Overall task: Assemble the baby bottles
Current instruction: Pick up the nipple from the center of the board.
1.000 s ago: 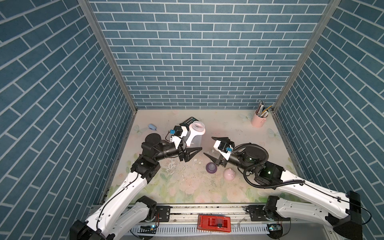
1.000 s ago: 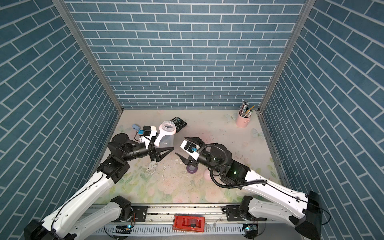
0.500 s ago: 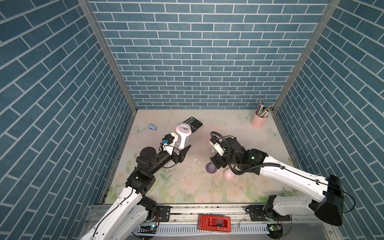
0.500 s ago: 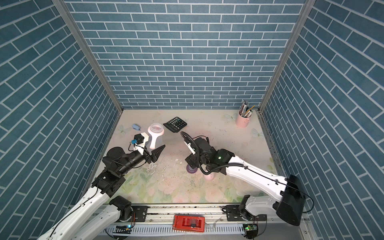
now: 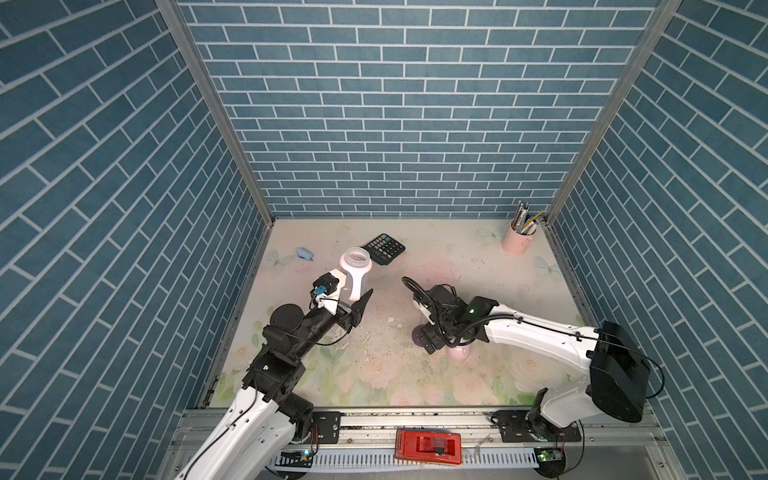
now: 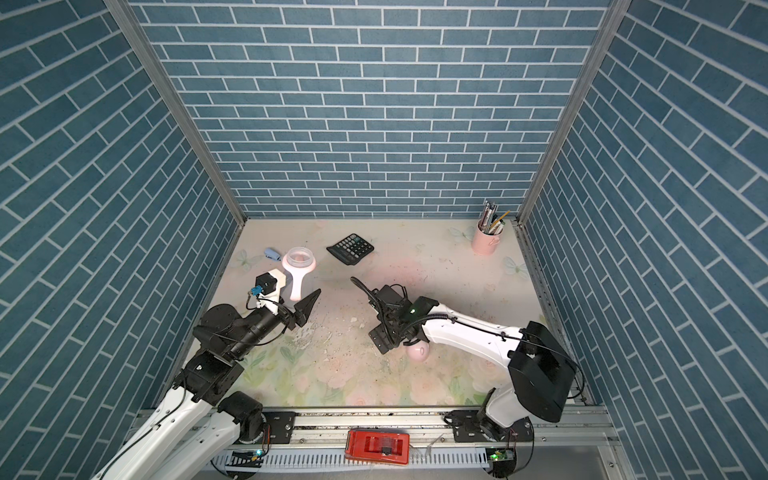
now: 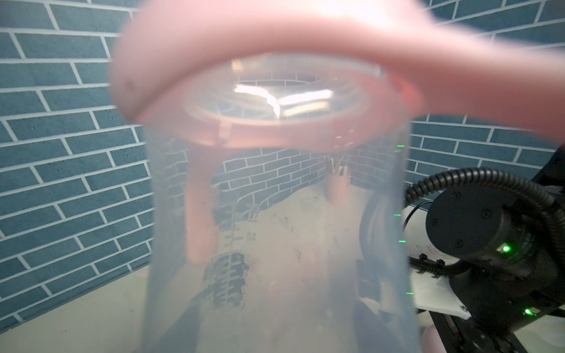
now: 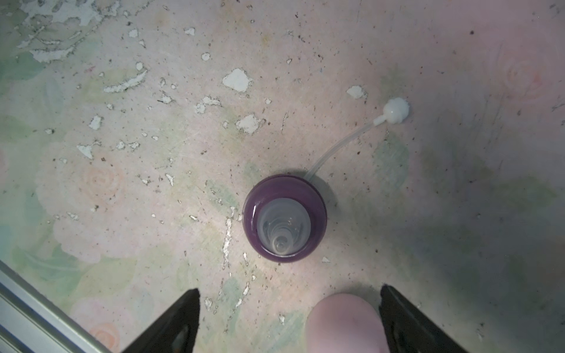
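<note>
My left gripper (image 5: 352,300) is shut on the lower part of the translucent bottle body (image 5: 356,272), held upright above the mat with its mouth open. The pink handle ring (image 7: 260,91) sits round the bottle's neck, and the bottle body (image 7: 275,229) fills the left wrist view. My right gripper (image 8: 289,292) points down at the mat, open. The purple collar (image 8: 284,220) with its clear nipple lies just ahead of it, its straw (image 8: 342,146) trailing away. The pink dome cap (image 8: 345,324) sits between the fingers, close to one. In a top view the collar (image 5: 417,336) and cap (image 5: 459,353) peek out beside the wrist.
A black calculator (image 5: 384,248) lies at the back middle, a pink pen cup (image 5: 517,239) in the back right corner and a small blue object (image 5: 305,254) at the back left. Brick walls close three sides. A red box (image 5: 428,446) sits on the front rail.
The right arm has swung from beside the bottle down over the collar and cap. The left arm has drawn back slightly with the bottle still in its grip.
</note>
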`<state>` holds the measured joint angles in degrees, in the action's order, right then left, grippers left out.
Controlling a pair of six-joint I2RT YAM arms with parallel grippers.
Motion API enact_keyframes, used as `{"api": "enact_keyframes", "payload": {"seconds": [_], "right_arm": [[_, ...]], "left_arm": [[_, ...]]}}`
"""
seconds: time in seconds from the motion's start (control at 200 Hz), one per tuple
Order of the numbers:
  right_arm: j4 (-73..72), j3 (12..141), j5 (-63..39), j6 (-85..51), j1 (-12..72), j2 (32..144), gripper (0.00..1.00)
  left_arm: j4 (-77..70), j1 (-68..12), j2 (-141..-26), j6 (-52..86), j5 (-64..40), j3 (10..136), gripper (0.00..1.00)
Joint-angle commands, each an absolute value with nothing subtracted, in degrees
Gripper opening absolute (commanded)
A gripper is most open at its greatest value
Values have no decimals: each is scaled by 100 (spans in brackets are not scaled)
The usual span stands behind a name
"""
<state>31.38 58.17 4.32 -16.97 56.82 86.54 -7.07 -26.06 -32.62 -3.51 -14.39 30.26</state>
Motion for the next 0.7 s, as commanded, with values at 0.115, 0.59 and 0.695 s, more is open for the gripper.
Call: {"api": "enact_keyframes", "payload": {"seconds": [0.115,0.59,0.695], "right_arm": [[2623,5626,612,-2562,5669,9027,88],[2035,5432,668,-3040,5761,9526,83],[2000,5447,659,-3052,5800,9625,83]], "left_arm": [[-756,-2605,-3245,-413,-1437,3026,62],[-694,-2606,-3304,-422,-1479,3084,62],[-669,-2603,-3317,-431,-1494,3098,62]]}}
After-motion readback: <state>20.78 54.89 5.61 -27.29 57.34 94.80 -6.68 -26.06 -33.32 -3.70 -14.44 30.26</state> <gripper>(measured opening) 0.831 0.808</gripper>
